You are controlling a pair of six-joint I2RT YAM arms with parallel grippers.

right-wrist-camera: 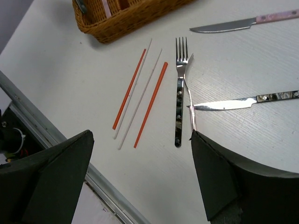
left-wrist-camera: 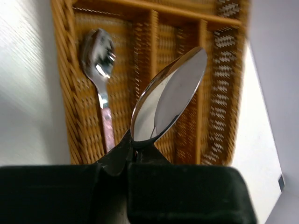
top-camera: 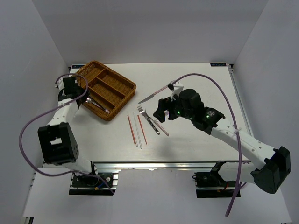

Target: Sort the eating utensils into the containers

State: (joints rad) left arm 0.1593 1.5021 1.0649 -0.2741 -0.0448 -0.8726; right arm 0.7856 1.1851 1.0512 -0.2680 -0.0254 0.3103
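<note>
The brown wicker tray stands at the table's back left. My left gripper hangs over its near-left end, shut on the neck of a silver spoon, which it holds above the compartments. A pink-handled spoon lies in the left compartment. My right gripper is open and empty, well above the table. Ahead of it lie a dark-handled fork, a dark-handled knife, a pink-handled knife, and red and white chopsticks.
A thin silver utensil lies right of the fork and runs under my right fingertip. The tray's corner shows at the far left in the right wrist view. The table's metal front rail is close on the left.
</note>
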